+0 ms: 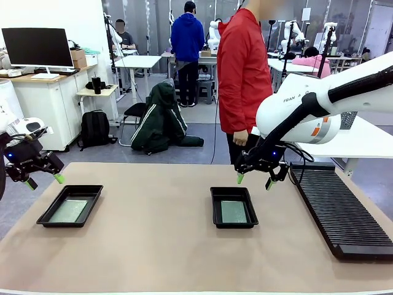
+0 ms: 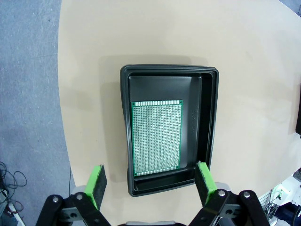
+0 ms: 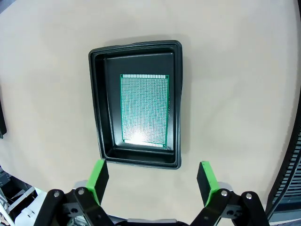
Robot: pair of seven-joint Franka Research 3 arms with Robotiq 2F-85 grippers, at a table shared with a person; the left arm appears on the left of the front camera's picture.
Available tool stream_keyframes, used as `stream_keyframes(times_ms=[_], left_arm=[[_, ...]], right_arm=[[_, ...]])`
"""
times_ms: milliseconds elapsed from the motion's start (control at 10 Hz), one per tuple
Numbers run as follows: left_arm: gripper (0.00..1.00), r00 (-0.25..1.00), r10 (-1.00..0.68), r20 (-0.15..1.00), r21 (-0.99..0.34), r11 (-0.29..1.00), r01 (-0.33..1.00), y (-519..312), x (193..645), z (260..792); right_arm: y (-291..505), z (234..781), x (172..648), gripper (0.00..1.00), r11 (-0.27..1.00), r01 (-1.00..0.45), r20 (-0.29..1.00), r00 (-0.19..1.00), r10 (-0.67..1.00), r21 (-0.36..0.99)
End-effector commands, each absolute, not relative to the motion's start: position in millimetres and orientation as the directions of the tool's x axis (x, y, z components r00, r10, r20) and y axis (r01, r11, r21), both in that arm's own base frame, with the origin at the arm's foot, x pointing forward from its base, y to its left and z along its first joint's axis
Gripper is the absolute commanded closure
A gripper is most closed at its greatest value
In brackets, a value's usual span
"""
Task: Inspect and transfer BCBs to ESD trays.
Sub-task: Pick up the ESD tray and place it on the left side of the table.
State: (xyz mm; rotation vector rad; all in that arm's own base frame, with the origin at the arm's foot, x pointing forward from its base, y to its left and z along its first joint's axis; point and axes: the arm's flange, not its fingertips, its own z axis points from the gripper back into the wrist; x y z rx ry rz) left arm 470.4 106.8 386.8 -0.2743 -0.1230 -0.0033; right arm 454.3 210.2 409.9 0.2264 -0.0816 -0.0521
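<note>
Tan table [image 1: 159, 246] w/ a long black ribbed rack [image 1: 344, 209] at 3 o'clock. Two black ESD trays: one at 9 o'clock [image 1: 43, 218], one just right of centre [image 1: 215, 206], each w/ a green BCB flat on its floor [image 2: 156, 137] [image 3: 144, 109]. Left gripper [image 1: 44, 181] hangs over its tray, jaws spread wide, empty, board ahead between the fingers' lines. Right gripper [image 1: 254, 181], jaws spread too, hangs at 1 o'clock of its tray; board lies clear beyond the fingertips.
</note>
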Motion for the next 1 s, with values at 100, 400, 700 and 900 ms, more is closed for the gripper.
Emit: stream_keyframes(times_ms=[100,400,700,900], left_arm=[[0.0,0.991,0.015,0.131,-0.273,0.962,0.022,107.7,470.9,386.0],[0.0,0.991,0.031,0.13,-0.238,0.971,0.001,51.8,458.4,411.8],[0.0,0.989,0.001,0.149,-0.209,0.977,0.031,-58.3,450.7,441.8],[0.0,0.987,0.013,0.159,-0.201,0.979,0.02,-147.1,458.0,445.9]], right_arm=[[210.6,408.2,454.6,0.0,0.973,0.042,0.082,0.995,-0.063,0.228],[162.5,417.3,440.8,0.0,0.939,0.034,0.07,0.996,-0.061,0.341],[90.6,424.9,417.1,0.0,0.892,0.017,0.121,0.989,-0.08,0.452],[44.3,421.3,412.6,0.0,0.878,0.011,0.135,0.987,-0.086,0.478]])
